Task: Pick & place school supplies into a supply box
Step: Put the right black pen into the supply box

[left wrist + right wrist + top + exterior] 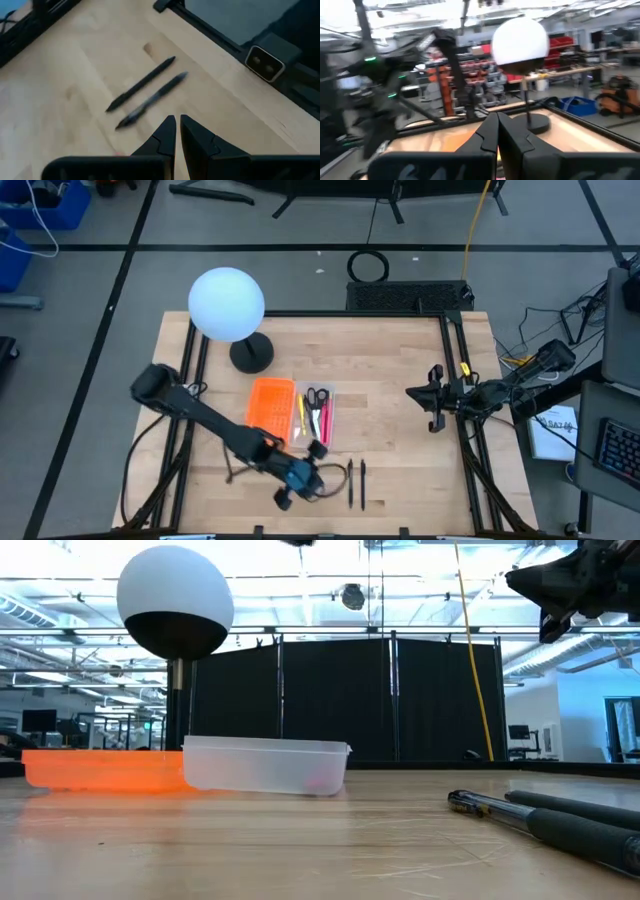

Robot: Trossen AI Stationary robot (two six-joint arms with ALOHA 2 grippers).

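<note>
Two dark pens [356,484] lie side by side on the wood near the table's near edge; they also show in the left wrist view [147,92] and the low view [545,815]. My left gripper [320,480] [176,124] hovers just left of them, shut and empty. The clear supply box [318,416] [265,765] rests flat mid-table and holds black-handled scissors [316,396], a pink pen and a yellow pen. My right gripper [412,392] [496,122] waits raised at the table's right side, shut and empty, pointing left.
An orange tray [270,410] [100,768] sits against the clear box's left side. A lamp with a white globe [227,304] and a round black base [251,355] stands behind the trays. Black frame rails [455,360] border the table. Bare wood lies between the pens and the right arm.
</note>
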